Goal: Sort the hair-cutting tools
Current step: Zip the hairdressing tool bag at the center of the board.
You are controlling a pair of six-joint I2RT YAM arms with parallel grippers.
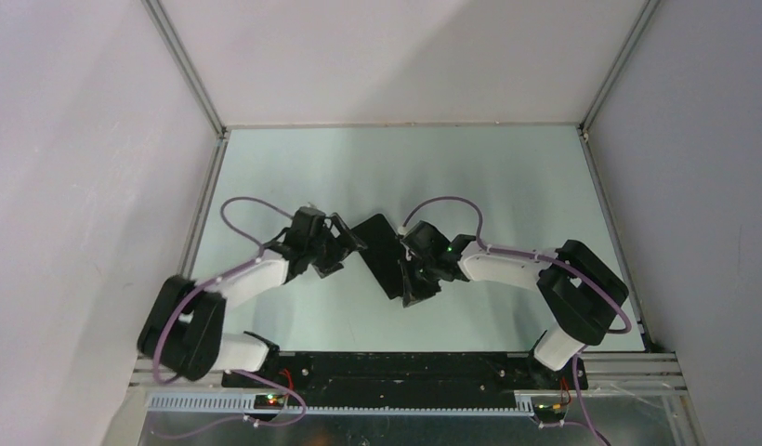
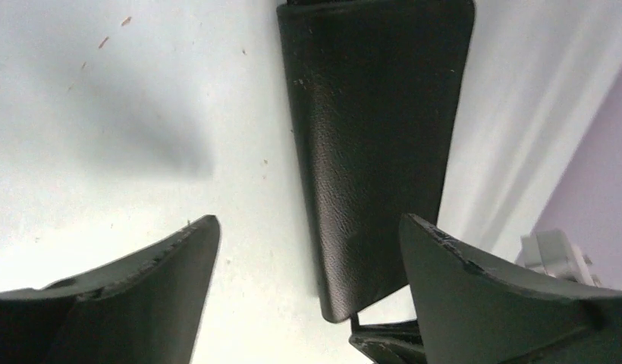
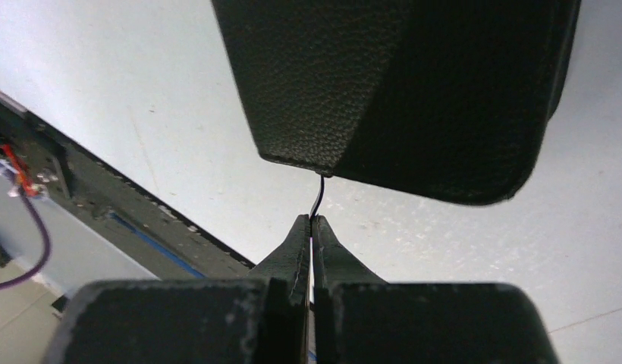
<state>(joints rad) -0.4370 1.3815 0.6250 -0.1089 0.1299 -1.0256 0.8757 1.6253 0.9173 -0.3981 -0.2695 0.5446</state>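
One flat black rectangular pouch [image 1: 382, 253] with a leather grain lies on the pale table [image 1: 489, 186] at mid-frame in the overhead view. Its long axis slants from upper left to lower right, and it sits between the two arms.

The left gripper [image 2: 308, 224] stands spread wide at the pouch's upper-left side. In its wrist view the pouch runs straight up the frame, with a finger to each side of its near end. The right gripper [image 3: 312, 224], at the lower-right end, is pressed together on a thin black strip [image 3: 318, 196]. The strip leads up to the pouch's edge, but I cannot tell what it is.

Both arms look about equally near.

I count no scissors and no comb in any view. My guess is that they are inside the pouch, so the next move depends on opening it along that slant.
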